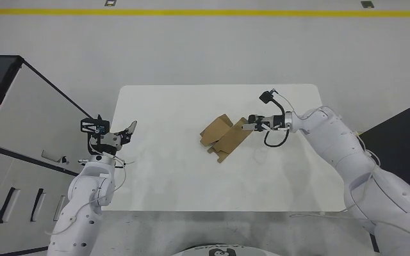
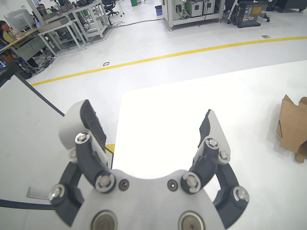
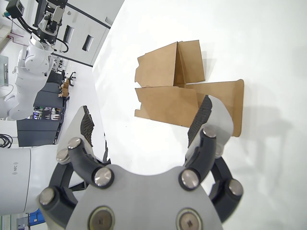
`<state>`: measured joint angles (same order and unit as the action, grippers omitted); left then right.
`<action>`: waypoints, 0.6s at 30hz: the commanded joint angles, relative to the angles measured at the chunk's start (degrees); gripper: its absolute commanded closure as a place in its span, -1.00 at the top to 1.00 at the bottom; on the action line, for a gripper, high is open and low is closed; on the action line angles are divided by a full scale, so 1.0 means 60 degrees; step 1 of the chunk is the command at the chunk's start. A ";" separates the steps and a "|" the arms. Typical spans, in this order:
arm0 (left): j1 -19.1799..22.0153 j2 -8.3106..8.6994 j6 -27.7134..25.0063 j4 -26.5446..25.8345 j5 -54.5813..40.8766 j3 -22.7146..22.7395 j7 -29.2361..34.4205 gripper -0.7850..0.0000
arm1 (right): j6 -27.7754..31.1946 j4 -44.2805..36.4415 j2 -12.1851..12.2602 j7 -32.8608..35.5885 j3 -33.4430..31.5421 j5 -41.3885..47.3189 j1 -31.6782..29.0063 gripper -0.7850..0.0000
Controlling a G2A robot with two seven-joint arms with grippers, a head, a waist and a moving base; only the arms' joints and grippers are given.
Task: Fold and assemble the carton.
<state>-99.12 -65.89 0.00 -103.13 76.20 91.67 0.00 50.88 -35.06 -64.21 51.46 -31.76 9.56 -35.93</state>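
Carton (image 3: 165,96): plain brown card, half-folded, flaps splayed, on the white worktop (image 1: 166,179).
Right gripper (image 3: 146,104): jaws apart, at the carton's edge.
Left gripper (image 2: 146,116): jaws apart, well away from it.

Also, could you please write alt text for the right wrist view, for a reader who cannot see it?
The open right gripper sits just in front of a partly folded brown cardboard carton lying on the white table, with one finger overlapping the carton's nearest panel.

Carton (image 1: 221,132) lies on table (image 1: 166,182); right gripper (image 1: 246,126) beside it.
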 commanded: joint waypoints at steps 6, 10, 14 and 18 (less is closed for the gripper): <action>0.0000 0.0000 0.0000 0.0000 0.0000 0.0000 0.0000 1.00 | 0.0131 -0.0052 -0.0096 -0.0580 0.0078 -0.1162 0.0102 1.00; 0.0000 0.0000 0.0000 0.0000 0.0000 0.0000 0.0000 1.00 | 0.0301 0.0087 -0.0196 -0.1094 0.0140 -0.1818 0.0160 1.00; 0.0000 0.0000 0.0000 0.0000 0.0000 0.0000 0.0000 1.00 | 0.0473 0.0237 -0.0338 -0.1594 0.0225 -0.2392 0.0233 1.00; 0.0000 0.0000 0.0000 0.0000 0.0000 0.0000 0.0000 1.00 | 0.0613 0.0438 -0.0519 -0.2228 0.0351 -0.3090 0.0303 0.95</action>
<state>-99.12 -65.89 0.00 -103.13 76.20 91.67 0.00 54.42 -32.76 -67.08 39.09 -29.82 -7.96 -34.18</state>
